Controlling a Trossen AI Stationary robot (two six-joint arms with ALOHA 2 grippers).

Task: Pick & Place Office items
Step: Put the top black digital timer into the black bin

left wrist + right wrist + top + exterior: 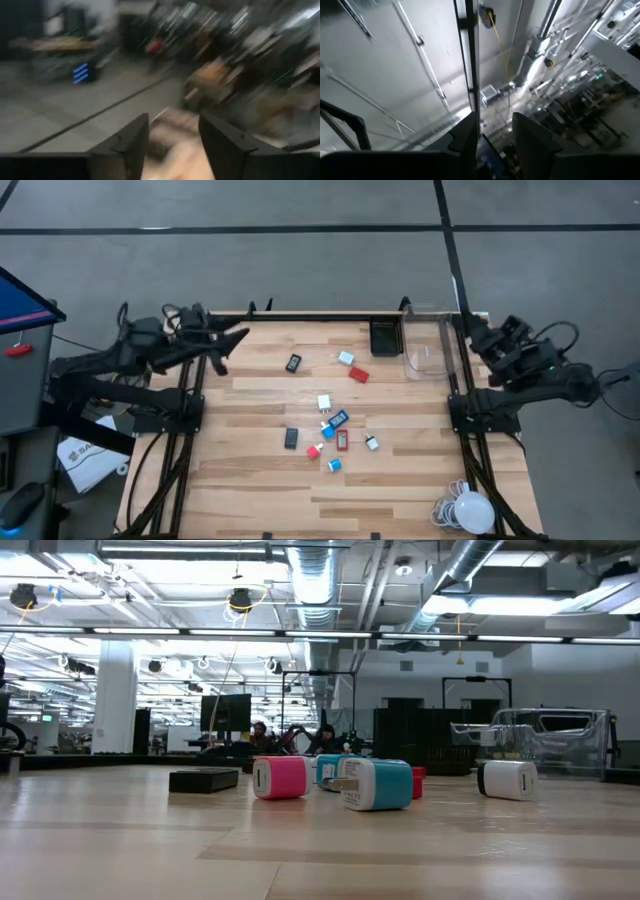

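Low view puts the office items (375,783) loose mid-bench, none picked. My left tool (235,338), fingers apart and empty, must drop onto one; my right tool (492,135), narrowly parted, moves high over the bench's far right corner.

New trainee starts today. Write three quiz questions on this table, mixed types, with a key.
1. True or false: the clear bin sits at the table's far edge, beside the small black tray.
2. The white round lamp lies near which arm's side? A) left B) right
3. Fill in: the left gripper holds ____.

Key: 1 true. 2 B. 3 nothing; its fingers stand apart over the table's far left corner, away from the office items.
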